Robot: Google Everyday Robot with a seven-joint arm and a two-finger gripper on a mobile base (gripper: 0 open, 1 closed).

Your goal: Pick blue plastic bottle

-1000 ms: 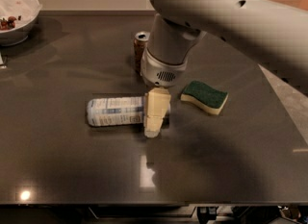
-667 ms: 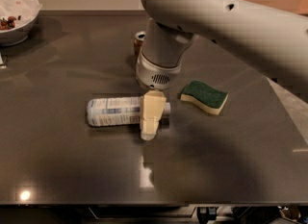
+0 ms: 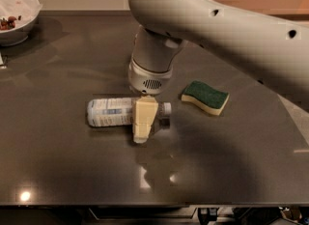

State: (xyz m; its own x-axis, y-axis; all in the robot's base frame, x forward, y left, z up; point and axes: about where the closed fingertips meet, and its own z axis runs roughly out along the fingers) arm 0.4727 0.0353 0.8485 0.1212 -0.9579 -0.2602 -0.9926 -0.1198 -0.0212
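The blue plastic bottle (image 3: pixel 110 112) lies on its side on the dark table (image 3: pixel 63 166), with its white cap (image 3: pixel 166 108) pointing right. Its pale blue-and-white label faces the camera. My gripper (image 3: pixel 144 120) hangs from the big white arm (image 3: pixel 217 23) and is down at the bottle's neck end, its cream-coloured tip covering the part just left of the cap. The bottle rests on the table.
A green-and-yellow sponge (image 3: pixel 205 97) lies to the right of the bottle. A white bowl (image 3: pixel 17 16) with food in it stands at the back left corner. The arm hides the table area behind the bottle.
The arm and gripper have shifted a little to the left along the bottle. The drink can behind them is now hidden by the arm. The bottle has not moved.
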